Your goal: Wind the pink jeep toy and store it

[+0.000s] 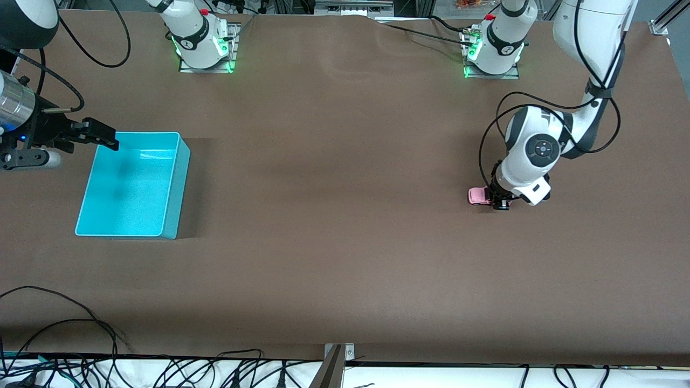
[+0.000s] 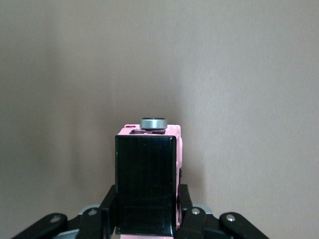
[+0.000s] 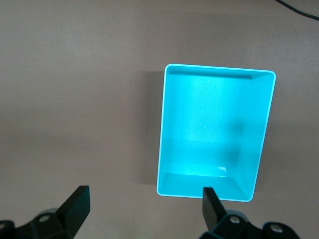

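Cables (image 1: 161,372) run along the table edge nearest the front camera, at 6 o'clock in the front view. Brown sheeting covers the table (image 1: 345,242).

Container: one turquoise bin (image 1: 132,186), rectangular and open-topped, sits at about 9 o'clock in the front view, toward the right arm's end of the table. Its interior shows only bare turquoise floor and walls, with some shadow and glare; the right wrist view looks straight down into it and shows the same (image 3: 214,132). Nothing lies in the bin.

Right gripper (image 1: 110,141): hangs in the air over the bin's rim at the corner farthest from the front camera. Its fingers (image 3: 212,204) are spread wide apart and carry nothing. This arm waits.

Task item: the pink jeep toy (image 1: 478,195) is at about 3 o'clock in the front view, toward the left arm's end of the table, well apart from the bin. It is low at the table surface; whether its wheels touch the table cannot be told.

Left gripper (image 1: 498,200): down at the toy, clenched on the pink jeep toy. In the left wrist view the fingers (image 2: 185,201) press both sides of the toy's body (image 2: 147,189), its black roof faces the camera, and a spare wheel with a grey rim (image 2: 152,123) sits at the end away from the gripper.
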Controlling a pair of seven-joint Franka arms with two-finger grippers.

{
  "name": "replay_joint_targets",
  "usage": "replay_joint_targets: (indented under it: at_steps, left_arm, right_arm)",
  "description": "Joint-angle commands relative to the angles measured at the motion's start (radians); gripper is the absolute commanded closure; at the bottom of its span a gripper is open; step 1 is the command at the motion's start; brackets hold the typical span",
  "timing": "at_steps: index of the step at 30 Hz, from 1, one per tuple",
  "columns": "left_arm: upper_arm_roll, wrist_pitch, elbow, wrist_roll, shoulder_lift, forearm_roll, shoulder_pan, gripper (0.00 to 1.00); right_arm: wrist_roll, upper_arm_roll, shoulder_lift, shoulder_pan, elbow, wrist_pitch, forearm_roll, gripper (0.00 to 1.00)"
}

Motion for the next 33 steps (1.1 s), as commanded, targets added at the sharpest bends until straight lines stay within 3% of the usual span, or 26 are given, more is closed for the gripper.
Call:
replay_joint_targets:
  at_steps: [1,20,27,28,29,31,33]
  left_arm:
    - [0.001,0.036,0.005,0.057,0.05,0.04,0.06,0.8]
    - [0.001,0.093,0.02,0.108,0.099,0.12,0.212,0.8]
    - [0.002,0.096,0.028,0.111,0.108,0.128,0.233,0.74]
    - [0.001,0.096,0.03,0.111,0.108,0.129,0.235,0.71]
    - [0.001,0.096,0.03,0.111,0.108,0.132,0.238,0.61]
    - [0.001,0.096,0.031,0.113,0.106,0.132,0.238,0.34]
    - [0.001,0.093,0.051,0.113,0.103,0.134,0.238,0.0]
  right_arm:
    - [-0.008,-0.002,-0.003,-0.003,0.015,-0.01,0.016,0.0]
    - [-0.008,-0.001,-0.003,0.0,0.015,-0.01,0.016,0.0]
    - [-0.008,0.001,-0.003,0.001,0.015,-0.01,0.016,0.0]
    - [-0.008,0.001,-0.001,0.001,0.015,-0.01,0.016,0.0]
    - [-0.008,0.001,-0.001,0.003,0.015,-0.01,0.016,0.0]
    - [-0.008,0.001,-0.001,0.003,0.015,-0.01,0.016,0.0]
    - [-0.008,0.001,-0.001,0.003,0.015,-0.01,0.016,0.0]
